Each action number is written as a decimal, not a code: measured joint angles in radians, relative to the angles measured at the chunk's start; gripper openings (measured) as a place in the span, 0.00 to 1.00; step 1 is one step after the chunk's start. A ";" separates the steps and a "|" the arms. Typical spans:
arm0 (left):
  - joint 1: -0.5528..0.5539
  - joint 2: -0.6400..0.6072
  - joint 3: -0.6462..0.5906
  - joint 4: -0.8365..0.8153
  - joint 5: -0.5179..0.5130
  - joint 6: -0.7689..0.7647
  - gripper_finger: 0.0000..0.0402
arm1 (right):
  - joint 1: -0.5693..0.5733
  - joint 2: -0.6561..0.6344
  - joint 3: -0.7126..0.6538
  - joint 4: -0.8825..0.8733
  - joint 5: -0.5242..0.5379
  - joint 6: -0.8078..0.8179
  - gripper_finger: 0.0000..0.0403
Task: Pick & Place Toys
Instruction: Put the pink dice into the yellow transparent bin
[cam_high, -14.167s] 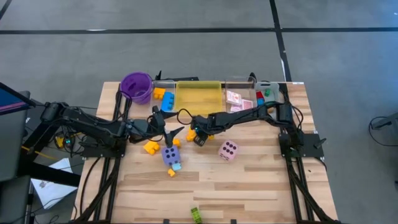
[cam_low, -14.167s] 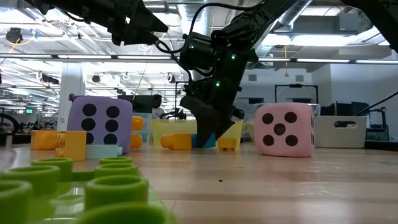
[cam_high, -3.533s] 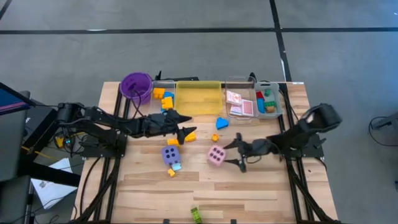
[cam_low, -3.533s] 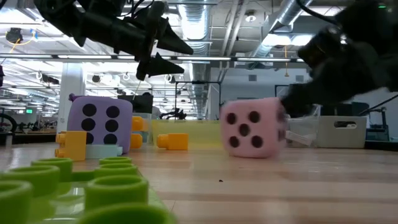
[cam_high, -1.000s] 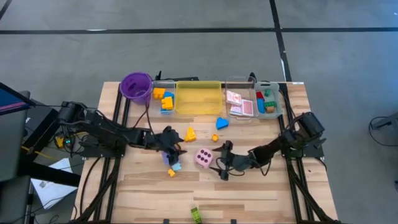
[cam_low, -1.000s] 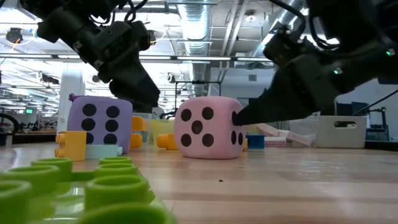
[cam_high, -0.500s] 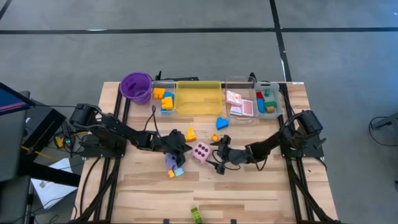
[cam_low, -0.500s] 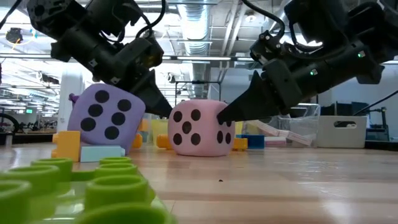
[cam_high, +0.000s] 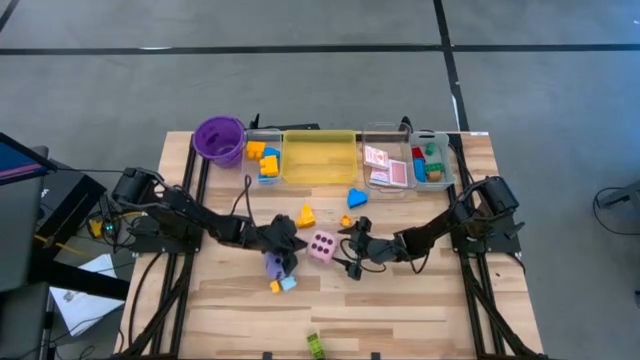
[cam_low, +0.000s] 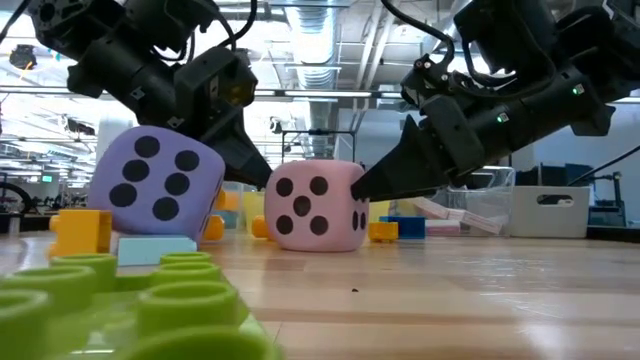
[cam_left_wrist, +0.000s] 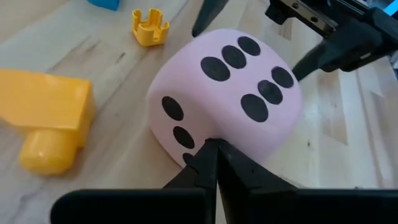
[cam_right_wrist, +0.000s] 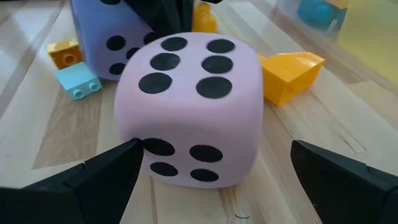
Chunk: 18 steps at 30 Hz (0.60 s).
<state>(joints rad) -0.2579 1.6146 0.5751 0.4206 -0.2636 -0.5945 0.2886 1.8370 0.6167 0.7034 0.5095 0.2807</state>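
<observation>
Sorted so far: I judged the job partly done; blocks lay in the clear trays (cam_high: 262, 152), pink cards (cam_high: 385, 166) in another, green and red blocks beside them.
Pink die (cam_high: 322, 245): sat mid-table, untouched by any tray, between both arms.
Right gripper (cam_high: 352, 252): I had its fingers spread wide on either side of the pink die, not closed on it.
Left gripper (cam_high: 289, 243): fingers pinched fully together, tips at the pink die's other side, holding nothing.
Purple die (cam_high: 275, 263): tipped on the table under my left arm.
Left to do: both dice, yellow block (cam_high: 306, 215), blue block (cam_high: 357, 197), small pieces (cam_high: 281, 284), green block (cam_high: 315, 345) at the near edge.
</observation>
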 joint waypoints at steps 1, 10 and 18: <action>-0.005 0.000 0.000 0.000 -0.002 -0.012 0.00 | 0.000 0.000 0.000 -0.001 0.000 0.000 0.99; -0.012 0.002 0.003 0.013 -0.016 -0.016 0.00 | 0.010 -0.013 0.000 -0.013 -0.110 0.012 0.99; -0.012 0.002 0.003 0.009 -0.018 0.010 0.00 | 0.010 -0.013 0.000 -0.036 -0.120 0.012 0.99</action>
<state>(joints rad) -0.2695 1.6165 0.5777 0.4292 -0.2821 -0.5841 0.2989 1.8236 0.6168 0.6672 0.3898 0.2923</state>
